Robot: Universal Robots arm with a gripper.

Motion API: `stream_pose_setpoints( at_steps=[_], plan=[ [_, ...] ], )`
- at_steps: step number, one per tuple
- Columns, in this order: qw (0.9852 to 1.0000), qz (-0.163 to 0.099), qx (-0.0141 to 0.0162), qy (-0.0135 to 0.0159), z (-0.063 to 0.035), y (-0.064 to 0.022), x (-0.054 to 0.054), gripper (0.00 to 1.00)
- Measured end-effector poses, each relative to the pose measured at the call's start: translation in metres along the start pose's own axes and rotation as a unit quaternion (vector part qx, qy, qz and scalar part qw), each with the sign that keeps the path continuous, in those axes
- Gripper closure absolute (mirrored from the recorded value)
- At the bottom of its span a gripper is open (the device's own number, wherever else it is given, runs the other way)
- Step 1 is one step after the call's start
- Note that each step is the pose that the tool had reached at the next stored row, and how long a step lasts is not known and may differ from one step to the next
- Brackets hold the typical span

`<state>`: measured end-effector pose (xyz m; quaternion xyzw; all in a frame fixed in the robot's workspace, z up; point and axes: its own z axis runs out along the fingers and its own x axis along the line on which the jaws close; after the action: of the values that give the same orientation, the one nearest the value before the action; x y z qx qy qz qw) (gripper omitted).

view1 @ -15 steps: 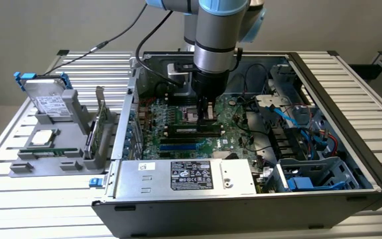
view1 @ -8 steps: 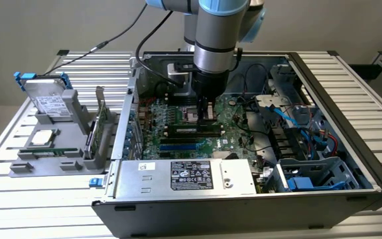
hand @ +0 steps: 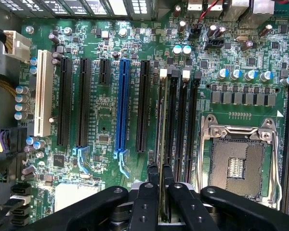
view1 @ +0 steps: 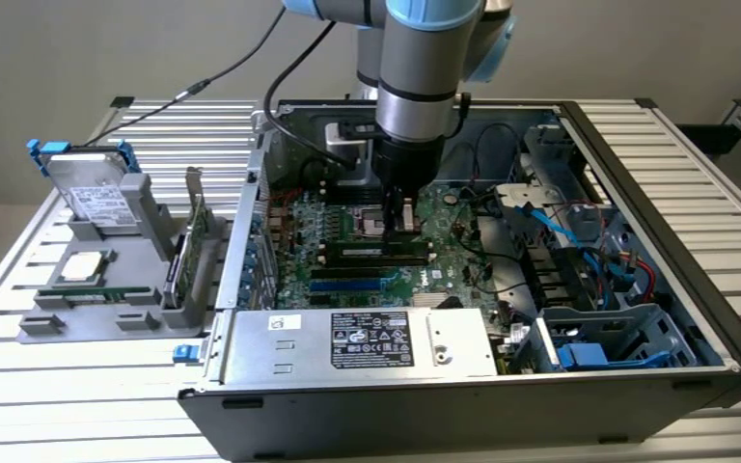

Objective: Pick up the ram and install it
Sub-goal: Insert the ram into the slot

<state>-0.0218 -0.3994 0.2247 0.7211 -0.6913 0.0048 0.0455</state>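
Exterior view, from its left: the table [view1: 36, 386] carries the open computer case [view1: 474, 405], and the end effector [view1: 400, 220] is lowered over the motherboard [view1: 296, 262] toward the case's far wall. Wrist view: the end effector [hand: 160, 168] is clenched on the ram [hand: 162, 125], held edge-on. The ram's long axis runs parallel to the memory slots [hand: 177, 125] and is judged to be directly above one.

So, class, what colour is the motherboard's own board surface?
The motherboard is green, and the wrist view shows it best.
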Motion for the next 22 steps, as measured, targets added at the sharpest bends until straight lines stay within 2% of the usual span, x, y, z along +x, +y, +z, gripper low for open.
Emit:
stream_pose_setpoints(
  at_steps=[22],
  plan=[
    [1.0000, 0.000, -0.0001, 0.0002, 0.0038, -0.0002, -0.0002, 0.87]
  ],
)
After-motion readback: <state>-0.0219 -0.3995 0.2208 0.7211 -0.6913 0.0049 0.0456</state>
